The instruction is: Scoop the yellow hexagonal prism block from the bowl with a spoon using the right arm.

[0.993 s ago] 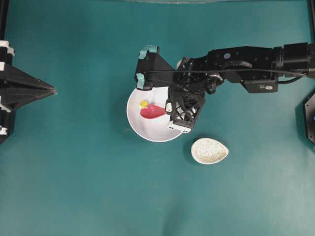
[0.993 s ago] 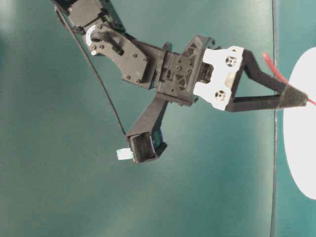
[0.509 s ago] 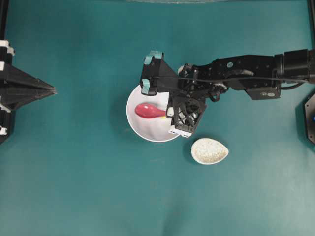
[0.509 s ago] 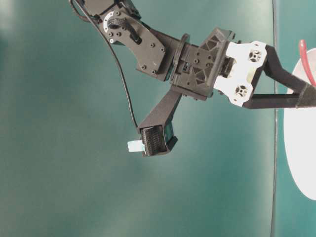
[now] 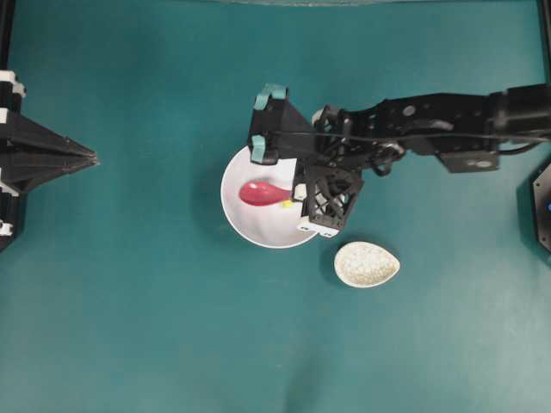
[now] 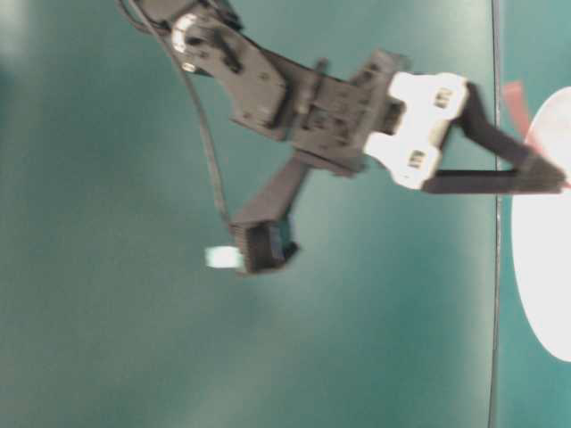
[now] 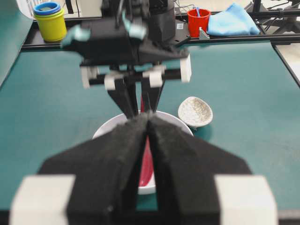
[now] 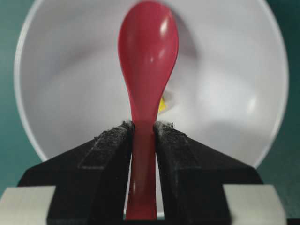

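Observation:
The white bowl [image 5: 258, 227] sits mid-table. My right gripper [image 5: 293, 196] hangs over its right side, shut on the handle of the pink-red spoon [image 5: 261, 193], whose scoop points left, low inside the bowl. In the right wrist view the right gripper [image 8: 143, 125] pinches the spoon [image 8: 148, 47] by its handle. The yellow hexagonal prism block [image 8: 162, 104] peeks out on the bowl [image 8: 70, 93] floor beside the handle, outside the scoop. From overhead the block [image 5: 286, 204] is a yellow speck by the handle. My left gripper [image 5: 91, 158] rests shut at the far left.
A speckled beige spoon rest [image 5: 367, 263] lies just right of and below the bowl. Beyond the table's far edge in the left wrist view stand a yellow tub [image 7: 49, 21], a red cup [image 7: 198, 21] and a blue cloth [image 7: 232, 21].
The block lay at the scoop's upper-left tip; now it lies beside the handle near the gripper. The spoon stayed in about the same spot in the bowl. The left arm stayed still.

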You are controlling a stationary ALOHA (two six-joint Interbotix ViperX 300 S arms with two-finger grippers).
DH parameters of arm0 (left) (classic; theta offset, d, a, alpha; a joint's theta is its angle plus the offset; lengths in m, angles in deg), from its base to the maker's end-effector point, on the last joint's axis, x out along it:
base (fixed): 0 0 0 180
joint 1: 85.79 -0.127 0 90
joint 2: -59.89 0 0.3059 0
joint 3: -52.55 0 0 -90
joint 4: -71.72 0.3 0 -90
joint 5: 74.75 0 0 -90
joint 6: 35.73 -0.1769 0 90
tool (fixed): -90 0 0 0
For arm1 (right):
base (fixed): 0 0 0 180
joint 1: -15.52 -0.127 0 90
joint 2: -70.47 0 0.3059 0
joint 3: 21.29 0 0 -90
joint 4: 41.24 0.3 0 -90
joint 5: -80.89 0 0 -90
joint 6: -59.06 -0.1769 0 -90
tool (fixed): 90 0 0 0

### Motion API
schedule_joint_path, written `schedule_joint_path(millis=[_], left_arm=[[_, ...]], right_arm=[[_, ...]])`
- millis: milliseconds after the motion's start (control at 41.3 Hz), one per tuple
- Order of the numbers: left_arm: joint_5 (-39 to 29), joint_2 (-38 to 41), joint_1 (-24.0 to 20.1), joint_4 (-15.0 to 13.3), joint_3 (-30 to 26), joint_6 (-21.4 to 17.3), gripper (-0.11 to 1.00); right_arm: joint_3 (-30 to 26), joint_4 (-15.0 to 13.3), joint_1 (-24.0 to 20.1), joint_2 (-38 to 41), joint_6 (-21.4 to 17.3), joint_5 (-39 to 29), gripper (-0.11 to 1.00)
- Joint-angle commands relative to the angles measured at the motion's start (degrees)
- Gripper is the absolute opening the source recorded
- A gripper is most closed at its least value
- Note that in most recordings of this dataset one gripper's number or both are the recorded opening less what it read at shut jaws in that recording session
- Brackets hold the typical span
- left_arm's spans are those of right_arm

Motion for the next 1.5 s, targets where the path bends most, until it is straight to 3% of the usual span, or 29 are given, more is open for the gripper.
schedule_joint_path(millis=[0,363,800,1187,1478], left_arm=[[0.26,0.26,0.09,-0.09,-1.76,0.00,0.09],[0.26,0.26,0.09,-0.09,-1.76,0.00,0.09],[0.35,0.26,0.00,-0.09,-1.76,0.00,0.09],[0.62,0.26,0.09,-0.09,-1.85,-0.09,0.09],[0.70,0.18,0.00,-0.09,-1.85,-0.09,0.09]], right_arm=[[-0.62,-0.70,-0.09,-3.96,0.09,-0.97,0.24],[-0.70,-1.58,-0.09,-8.35,-0.62,-9.14,0.24],[-2.72,-1.58,-0.09,-8.26,-4.57,-19.95,0.24],[-10.90,-1.49,0.09,-3.08,-4.39,-31.46,0.24],[-14.33,-1.14,0.09,-0.79,-4.31,-35.68,0.24]])
